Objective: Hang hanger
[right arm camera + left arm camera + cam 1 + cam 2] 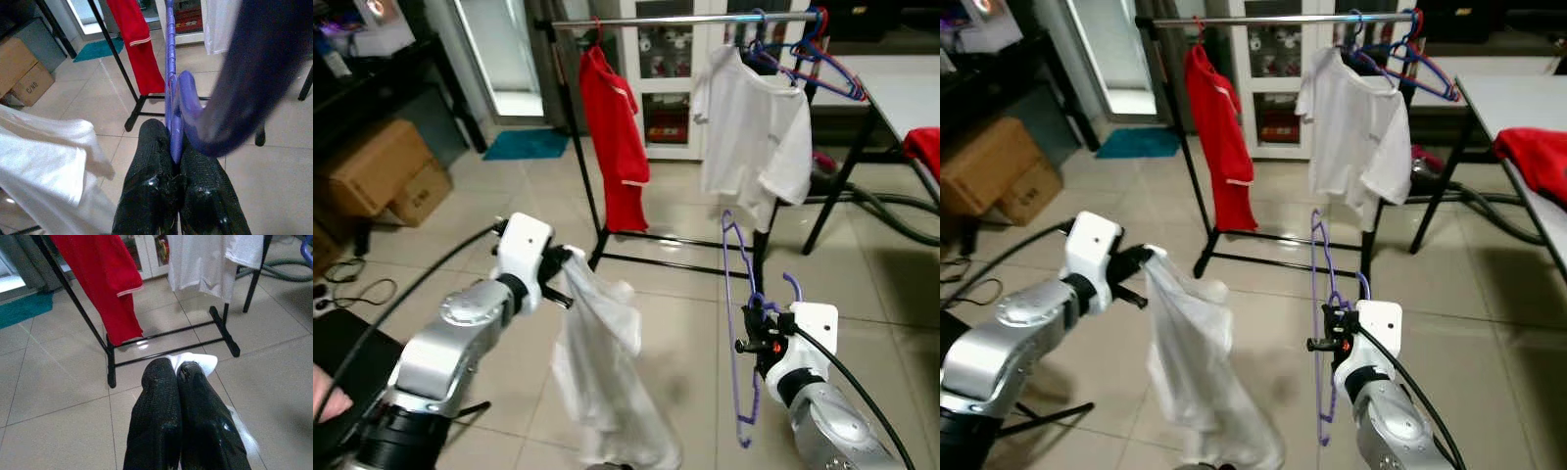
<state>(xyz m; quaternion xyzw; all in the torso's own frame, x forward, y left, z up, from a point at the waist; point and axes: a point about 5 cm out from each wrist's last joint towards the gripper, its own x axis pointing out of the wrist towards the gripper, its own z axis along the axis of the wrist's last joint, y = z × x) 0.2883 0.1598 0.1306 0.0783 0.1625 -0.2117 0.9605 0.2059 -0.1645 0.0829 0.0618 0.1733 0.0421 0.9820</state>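
Standing short of the black metal clothes rack (579, 157), the right gripper (756, 338) pinches a thin purple wire hanger (736, 294) by its neck, held upright below the rail (presumably for dressing). The left gripper (566, 266), fingers pressed together, clamps a limp white cloth garment (602, 372) left of the hanger.
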